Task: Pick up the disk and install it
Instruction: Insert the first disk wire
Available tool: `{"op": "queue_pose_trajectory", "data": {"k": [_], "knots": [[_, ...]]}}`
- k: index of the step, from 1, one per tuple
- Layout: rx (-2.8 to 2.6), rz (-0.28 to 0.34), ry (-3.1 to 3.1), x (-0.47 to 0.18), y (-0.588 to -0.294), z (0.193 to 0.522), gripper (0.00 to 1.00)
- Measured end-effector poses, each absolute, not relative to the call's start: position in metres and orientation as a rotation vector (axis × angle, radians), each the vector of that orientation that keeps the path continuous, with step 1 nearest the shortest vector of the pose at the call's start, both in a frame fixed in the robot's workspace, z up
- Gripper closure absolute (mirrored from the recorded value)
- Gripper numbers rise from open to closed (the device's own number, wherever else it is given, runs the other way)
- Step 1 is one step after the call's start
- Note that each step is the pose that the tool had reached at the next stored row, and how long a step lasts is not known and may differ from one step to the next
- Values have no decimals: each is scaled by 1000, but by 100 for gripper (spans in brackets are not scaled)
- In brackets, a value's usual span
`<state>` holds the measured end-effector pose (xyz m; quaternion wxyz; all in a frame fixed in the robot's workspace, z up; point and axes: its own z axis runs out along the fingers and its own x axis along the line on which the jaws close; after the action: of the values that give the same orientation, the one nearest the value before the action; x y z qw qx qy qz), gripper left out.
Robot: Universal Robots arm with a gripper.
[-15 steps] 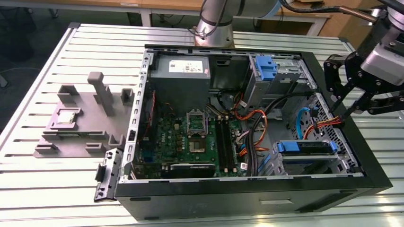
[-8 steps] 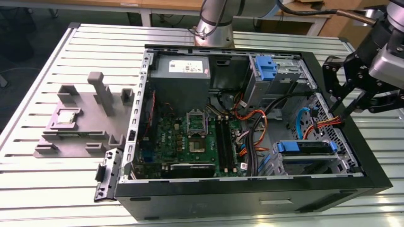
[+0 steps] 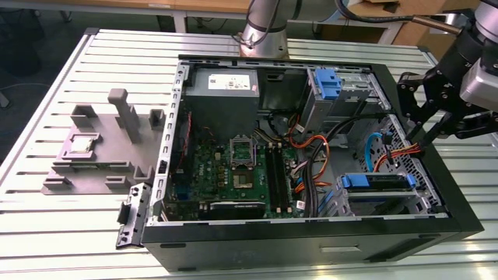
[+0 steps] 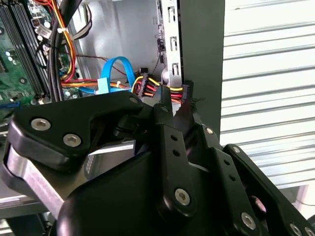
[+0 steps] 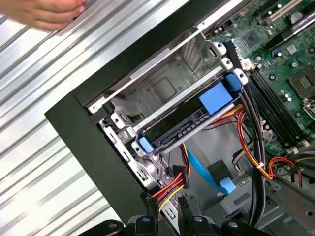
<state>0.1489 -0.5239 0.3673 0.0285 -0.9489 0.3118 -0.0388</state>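
1. The disk [image 5: 187, 123], a flat drive framed by a blue plastic carrier, lies across the bare-metal drive cage [image 5: 167, 88] in one corner of the black, open-sided computer case [image 3: 311, 245]; the exterior view shows the same blue carrier [image 3: 376, 182] near the case front
2. The black two-fingered gripper [image 5: 167, 212] hangs just beside the cage, over the case wall; its fingers are slightly spread and pinch nothing
3. Judged from this, the step in hand is work on the carrier at the cage; it is best done with the fingers square to the carrier's long edges and with pressure only on the blue end tabs, never on the drive body
4. The red, yellow and black power cable [image 5: 170, 186] runs directly ahead of the fingertips, and a flat blue data cable [image 5: 202, 172] lies near it; both could snag, so the approach should pass above them
5. A person's hand [image 5: 47, 12] rests on the slatted metal table [image 3: 46, 233] beside the case; motion should be slow
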Motion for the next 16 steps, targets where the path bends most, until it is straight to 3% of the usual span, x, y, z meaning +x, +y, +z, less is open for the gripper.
{"op": "queue_pose_trajectory", "data": {"k": [16], "knots": [[-2949,-142,919,152,-524,364,70]]}}
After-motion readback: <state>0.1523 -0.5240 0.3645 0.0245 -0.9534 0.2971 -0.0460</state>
